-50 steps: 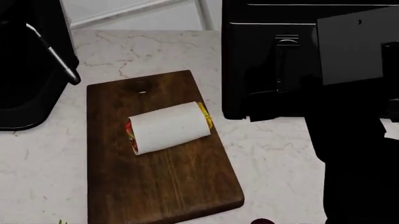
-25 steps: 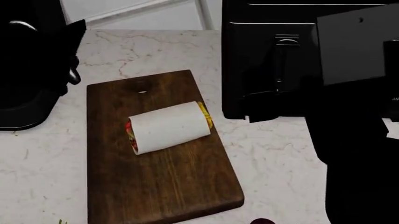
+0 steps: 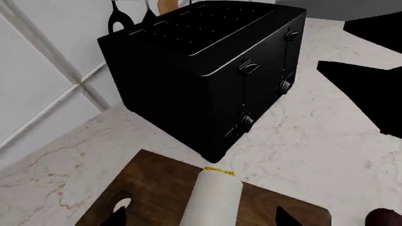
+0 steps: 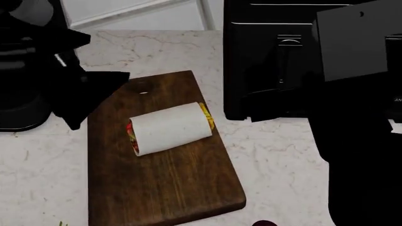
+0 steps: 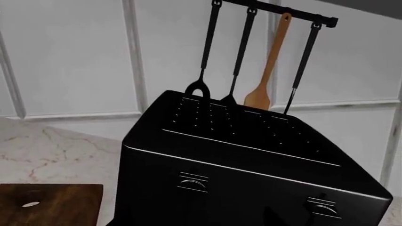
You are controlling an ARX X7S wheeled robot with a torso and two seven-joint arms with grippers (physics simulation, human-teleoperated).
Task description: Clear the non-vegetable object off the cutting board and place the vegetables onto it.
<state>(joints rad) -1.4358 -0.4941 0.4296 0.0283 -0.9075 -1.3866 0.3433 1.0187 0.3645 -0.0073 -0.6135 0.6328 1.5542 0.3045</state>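
The white rolled wrap (image 4: 169, 128), red and yellow at its ends, lies across the middle of the dark wooden cutting board (image 4: 163, 188). My left gripper (image 4: 94, 96) hovers over the board's far left edge, near the small hole. In the left wrist view it is open (image 3: 201, 219), its two dark fingertips (image 3: 116, 217) wide apart on either side of the wrap (image 3: 213, 197), above the board (image 3: 157, 179). The dark purple beet (image 4: 264, 223) peeks in at the near edge, right of the board, and again in the left wrist view (image 3: 384, 217). A speck of green (image 4: 63, 223) shows near left. My right arm (image 4: 358, 141) is a black mass at right; its jaws are indistinct.
A black toaster (image 4: 276, 61) stands just right of the board's far end on the marble counter (image 4: 283, 155). A black appliance (image 4: 25, 94) sits at far left. Utensils (image 5: 270, 61) hang on a rail behind the toaster (image 5: 251, 165), against the white panelled wall.
My left arm has swung in from the left edge towards the board and now overlaps its far left corner. The wrap, board and right arm have stayed put.
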